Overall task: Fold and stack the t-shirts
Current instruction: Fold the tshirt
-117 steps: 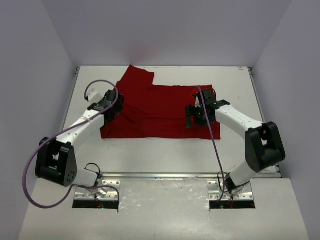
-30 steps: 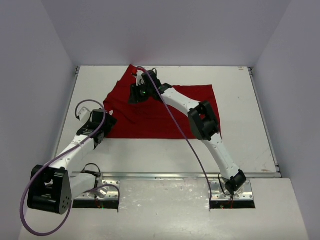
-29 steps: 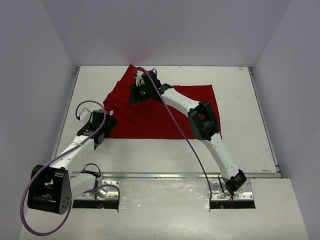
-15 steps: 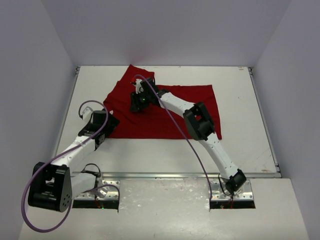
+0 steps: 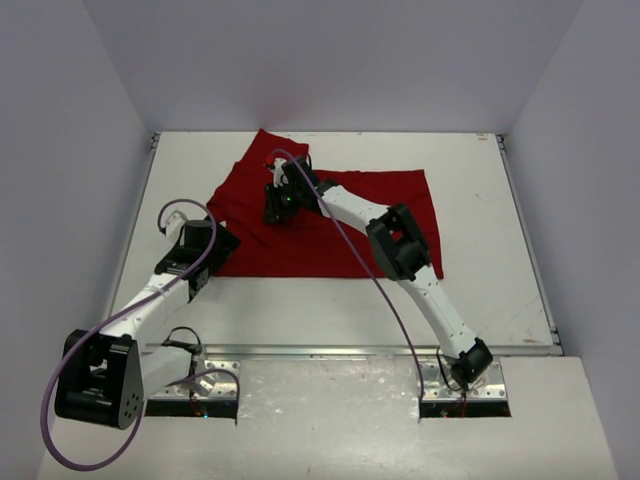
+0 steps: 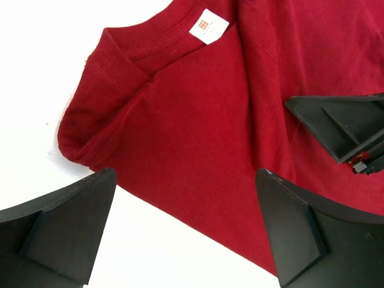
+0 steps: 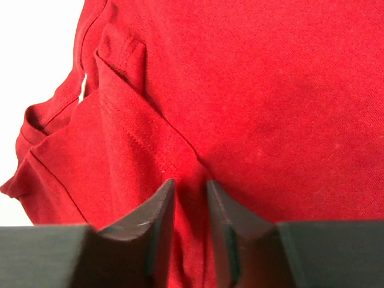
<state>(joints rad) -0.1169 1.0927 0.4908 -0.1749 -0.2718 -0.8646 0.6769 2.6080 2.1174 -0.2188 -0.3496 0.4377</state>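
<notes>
the white desk (image 5: 480,290) is covered across its far middle by the deep-red t-shirt (image 5: 330,235), which is spread mostly flat and wrinkled, with one part reaching toward the far edge and a straight hem lying along the near side. its left portion is bunched into soft folds.

the right tool (image 5: 278,205) is lowered onto the left far part of the t-shirt; its jaws are drawn narrow, and a raised ridge of red cloth, beside a stitched seam, is pinched between them (image 7: 191,192).

the left tool (image 5: 207,245) is held above the near-left corner of the t-shirt with its jaws spread wide (image 6: 183,180); nothing is gripped by it. below it the ribbed neckband (image 6: 114,60) is seen folded over, and a small white label (image 6: 209,27) is sewn at the collar.
</notes>
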